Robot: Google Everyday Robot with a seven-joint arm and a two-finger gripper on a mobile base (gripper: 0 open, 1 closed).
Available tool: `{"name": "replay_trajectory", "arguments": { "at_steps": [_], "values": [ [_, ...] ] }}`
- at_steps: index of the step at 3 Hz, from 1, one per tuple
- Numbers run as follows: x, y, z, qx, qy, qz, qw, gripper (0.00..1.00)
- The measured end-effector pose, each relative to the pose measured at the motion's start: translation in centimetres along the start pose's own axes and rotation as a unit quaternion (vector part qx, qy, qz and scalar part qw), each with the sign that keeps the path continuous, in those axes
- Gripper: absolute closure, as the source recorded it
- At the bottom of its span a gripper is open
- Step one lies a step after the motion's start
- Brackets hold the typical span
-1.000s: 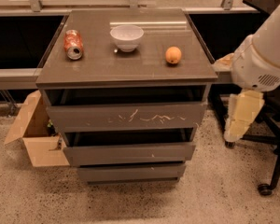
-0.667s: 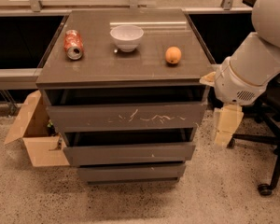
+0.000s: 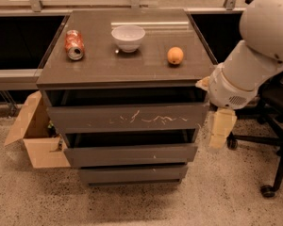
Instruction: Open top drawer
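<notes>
Compared with a second earlier, the arm has swung left and lower, bringing the cream gripper [image 3: 221,128] just beside the right end of the top drawer [image 3: 104,119]. It is open, but whether it touches the panel cannot be told; it holds nothing visible. The top drawer, scratched white, sits directly under the cabinet top [image 3: 99,67], which carries a can [image 3: 74,44], bowl [image 3: 128,36] and orange [image 3: 175,55].
</notes>
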State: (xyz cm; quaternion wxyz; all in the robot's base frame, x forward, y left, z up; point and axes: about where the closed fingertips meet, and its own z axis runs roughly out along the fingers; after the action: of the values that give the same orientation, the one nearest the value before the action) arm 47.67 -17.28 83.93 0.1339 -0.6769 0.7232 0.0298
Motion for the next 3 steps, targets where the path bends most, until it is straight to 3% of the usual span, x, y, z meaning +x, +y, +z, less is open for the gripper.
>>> {"name": "replay_trajectory", "arguments": {
  "at_steps": [2,3],
  "values": [
    [-0.2,-1.2,7.6,-0.011,0.013,-0.039,0.9991,0.00],
    [0.1,-2.6,10.7,-0.006,0.005,-0.049,0.9988,0.00]
  ]
}}
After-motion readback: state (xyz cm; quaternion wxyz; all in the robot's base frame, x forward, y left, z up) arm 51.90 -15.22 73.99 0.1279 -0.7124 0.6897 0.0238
